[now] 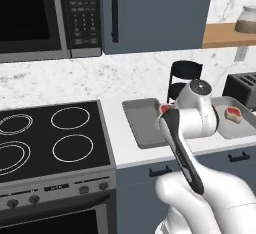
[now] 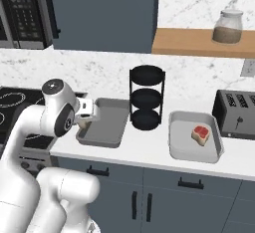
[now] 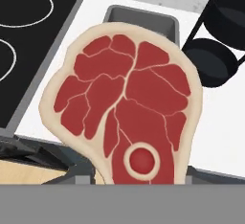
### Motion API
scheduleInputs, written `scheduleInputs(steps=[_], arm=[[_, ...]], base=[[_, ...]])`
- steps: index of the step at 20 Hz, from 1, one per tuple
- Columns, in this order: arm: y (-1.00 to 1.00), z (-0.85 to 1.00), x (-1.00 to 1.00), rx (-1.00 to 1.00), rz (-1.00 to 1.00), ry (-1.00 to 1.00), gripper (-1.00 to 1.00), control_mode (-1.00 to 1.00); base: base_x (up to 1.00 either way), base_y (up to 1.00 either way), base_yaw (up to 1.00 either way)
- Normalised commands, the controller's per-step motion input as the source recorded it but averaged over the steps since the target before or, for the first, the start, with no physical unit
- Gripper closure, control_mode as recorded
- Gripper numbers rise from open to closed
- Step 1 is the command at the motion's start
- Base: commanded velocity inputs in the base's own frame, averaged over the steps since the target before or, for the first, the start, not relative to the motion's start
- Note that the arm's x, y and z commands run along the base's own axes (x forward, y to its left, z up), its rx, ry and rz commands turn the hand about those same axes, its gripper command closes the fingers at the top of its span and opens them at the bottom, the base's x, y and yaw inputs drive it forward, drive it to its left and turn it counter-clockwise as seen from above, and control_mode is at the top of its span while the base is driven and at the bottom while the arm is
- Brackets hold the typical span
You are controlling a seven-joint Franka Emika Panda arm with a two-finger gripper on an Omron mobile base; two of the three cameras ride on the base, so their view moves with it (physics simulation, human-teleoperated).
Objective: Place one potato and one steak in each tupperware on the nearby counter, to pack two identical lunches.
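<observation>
Above the left tray (image 2: 107, 127), steak (image 3: 127, 103) held in the end effector (image 2: 83, 120), jaws closed part-way on it; second steak (image 2: 201, 134) lies in the right tray (image 2: 174, 150) on the tabletop (image 2: 144, 150); step judged: carrying; next: lower, release inside.

One red steak (image 3: 127, 108) hangs above the left grey tupperware (image 2: 107, 122); another steak (image 2: 200, 134) lies in the right tupperware (image 2: 174, 147).

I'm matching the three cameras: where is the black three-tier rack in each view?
Left base view: rack right of centre, partly hidden by the arm.
Right base view: rack at centre.
Hand view: rack in the upper right corner.
Shared landmark: grey tupperware next to the stove, just left of the rack.
</observation>
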Motion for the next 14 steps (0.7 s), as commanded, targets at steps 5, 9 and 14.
scheduleInputs(steps=[5, 9, 14], arm=[[0.22, -0.33, 1.00, 0.00, -0.01, 0.26, 1.00, -1.00], [0.13, -0.01, 1.00, -0.03, 0.00, 0.50, 1.00, -1.00], [0.00, -0.17, 0.56, -0.02, 0.00, 0.37, 1.00, -1.00]], base=[[0.00, 0.00, 0.00], [0.00, 0.00, 0.00], [0.00, 0.00, 0.00]])
